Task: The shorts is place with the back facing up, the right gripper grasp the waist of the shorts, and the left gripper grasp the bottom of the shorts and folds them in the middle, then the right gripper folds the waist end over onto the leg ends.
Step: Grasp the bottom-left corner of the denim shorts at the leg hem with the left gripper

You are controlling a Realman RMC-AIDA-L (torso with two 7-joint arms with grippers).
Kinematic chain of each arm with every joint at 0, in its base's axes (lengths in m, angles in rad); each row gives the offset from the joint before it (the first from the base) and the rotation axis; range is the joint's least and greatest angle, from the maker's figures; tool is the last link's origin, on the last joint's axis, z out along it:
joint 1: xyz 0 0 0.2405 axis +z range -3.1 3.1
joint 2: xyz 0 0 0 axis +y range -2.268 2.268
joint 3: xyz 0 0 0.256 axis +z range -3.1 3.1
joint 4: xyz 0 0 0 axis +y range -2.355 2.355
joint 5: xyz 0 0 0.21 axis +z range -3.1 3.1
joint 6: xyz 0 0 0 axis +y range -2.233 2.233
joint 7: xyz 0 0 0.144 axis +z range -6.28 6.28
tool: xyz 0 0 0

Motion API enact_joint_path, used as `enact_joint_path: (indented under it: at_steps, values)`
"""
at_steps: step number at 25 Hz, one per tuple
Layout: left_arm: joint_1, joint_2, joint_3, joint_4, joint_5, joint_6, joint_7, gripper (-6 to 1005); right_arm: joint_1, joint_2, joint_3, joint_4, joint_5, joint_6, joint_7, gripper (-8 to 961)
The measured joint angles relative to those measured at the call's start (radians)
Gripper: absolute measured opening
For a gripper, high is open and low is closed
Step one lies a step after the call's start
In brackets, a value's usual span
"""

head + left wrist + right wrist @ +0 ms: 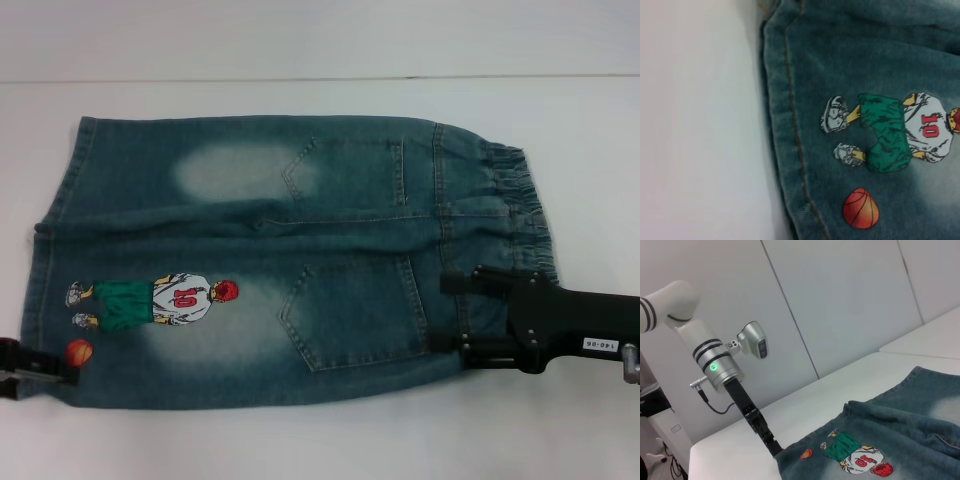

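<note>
A: Where are the shorts (270,260)?
B: Flat on the white tabletop (320,440), back pockets up.
A: And the claws?
B: Right claw (462,315) sits over the waist (515,215); left claw (35,368) at the leg hems (45,250). The right isn't clamped; whether the left is, I cannot tell.

The blue-green faded denim shorts (300,255) have pale bleached patches on both legs and brown-orange stitching along the hems and the two back pockets. The cartoon basketball-player print (890,131) shows a figure in a white shirt with a red number 10, green shorts, yellow skin, white-grey shoes and a red head. Beside the figure is an orange-red basketball print (860,208) with dark lines. The white table surface (560,130) is plain. The black labelled right gripper (450,312) carries a small white label with dark print. The black left gripper (774,446) hangs from a silver wrist with a green light.
</note>
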Motion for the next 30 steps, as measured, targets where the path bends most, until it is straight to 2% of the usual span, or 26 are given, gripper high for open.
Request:
enact_joint_path:
  at_steps: [8,18,21,26,30]
  values:
    - [-0.01,-0.002,-0.002,0.002,-0.007,0.001,0.001,933,-0.001,0.0,0.0,0.0,0.0,0.002,0.0,844]
    - [-0.007,-0.003,0.002,0.004,-0.012,-0.01,0.032,850,-0.002,0.001,0.0,0.0,-0.001,0.007,0.0,840]
    - [-0.006,-0.003,0.001,0.003,-0.012,-0.011,0.037,644,-0.002,0.001,0.0,0.0,-0.001,0.008,0.0,839]
    - [-0.007,-0.003,-0.002,0.004,-0.012,-0.016,0.039,395,-0.003,0.002,0.0,0.0,-0.001,0.008,0.0,836]
    - [-0.008,-0.003,-0.002,0.002,-0.012,-0.023,0.04,310,-0.004,0.001,0.0,0.0,0.0,0.008,0.0,834]
